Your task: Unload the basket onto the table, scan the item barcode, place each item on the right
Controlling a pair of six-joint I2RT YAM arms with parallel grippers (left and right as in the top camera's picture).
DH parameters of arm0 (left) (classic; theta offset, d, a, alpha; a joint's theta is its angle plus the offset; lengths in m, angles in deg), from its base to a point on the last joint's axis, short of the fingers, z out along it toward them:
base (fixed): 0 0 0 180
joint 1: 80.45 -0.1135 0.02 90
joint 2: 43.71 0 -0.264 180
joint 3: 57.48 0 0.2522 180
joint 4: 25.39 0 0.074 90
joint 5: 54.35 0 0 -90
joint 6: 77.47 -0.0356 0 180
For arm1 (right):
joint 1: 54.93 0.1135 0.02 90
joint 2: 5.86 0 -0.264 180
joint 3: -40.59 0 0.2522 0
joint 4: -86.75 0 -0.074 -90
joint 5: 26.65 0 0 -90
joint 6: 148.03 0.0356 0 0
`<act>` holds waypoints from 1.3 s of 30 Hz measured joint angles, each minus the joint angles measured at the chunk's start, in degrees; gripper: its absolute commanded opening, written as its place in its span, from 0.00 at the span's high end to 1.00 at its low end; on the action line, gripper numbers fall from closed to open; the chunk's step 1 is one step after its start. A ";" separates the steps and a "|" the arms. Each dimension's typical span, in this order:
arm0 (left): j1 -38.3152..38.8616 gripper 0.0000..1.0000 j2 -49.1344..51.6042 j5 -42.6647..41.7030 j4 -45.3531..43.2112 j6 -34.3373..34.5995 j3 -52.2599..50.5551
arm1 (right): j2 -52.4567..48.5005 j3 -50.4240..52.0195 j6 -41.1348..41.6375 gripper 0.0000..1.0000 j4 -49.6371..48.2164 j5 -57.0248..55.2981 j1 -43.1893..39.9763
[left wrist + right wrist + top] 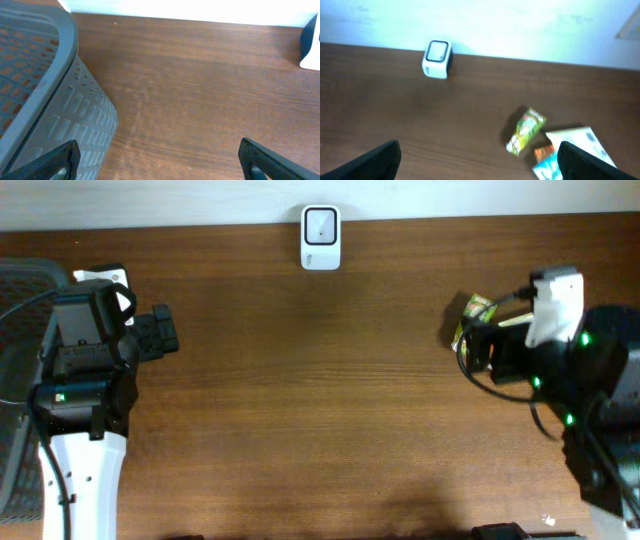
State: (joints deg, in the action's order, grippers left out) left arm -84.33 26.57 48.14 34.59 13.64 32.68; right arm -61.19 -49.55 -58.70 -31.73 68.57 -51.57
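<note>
Snack packet (526, 130) lies well right of the scanner (321, 225), slanted just ahead of the nearer right gripper (480, 167), jaws spread wide and empty, while the left gripper (160, 162) gapes on the scanner's other side.

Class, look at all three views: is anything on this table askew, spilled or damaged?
Nothing looks damaged or spilled. The green packet lies slanted beside other items; the scanner stands square at the far edge.

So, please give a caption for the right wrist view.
Open right gripper over wooden table, white scanner and green snack packet ahead.
</note>
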 measured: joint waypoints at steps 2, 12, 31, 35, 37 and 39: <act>0.00 0.01 0.00 0.00 0.20 0.00 0.02 | 7.65 12.09 -0.07 0.01 -12.85 -0.04 -0.85; 0.00 0.01 0.00 0.00 0.02 0.00 0.00 | 54.12 73.05 -0.22 0.01 -52.59 0.42 -1.25; 0.00 0.01 -0.24 0.02 0.37 0.00 -1.27 | 54.64 75.76 2.21 0.01 -44.17 1.75 -1.25; 0.00 0.01 -8.39 -2.75 -18.45 0.00 -22.51 | 54.75 75.76 2.21 0.01 -44.26 1.97 -1.25; -0.02 0.01 -20.70 -6.62 -32.72 0.00 -39.54 | 54.75 75.76 2.21 0.01 -44.26 1.97 -1.25; -0.02 0.01 -30.21 -9.05 -39.01 0.00 -49.68 | 54.71 75.76 2.23 0.01 -44.24 1.97 -1.25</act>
State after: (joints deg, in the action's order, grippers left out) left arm -84.35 -3.64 39.09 -4.43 13.64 -17.00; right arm -6.48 26.20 -56.47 -75.96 70.53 -52.82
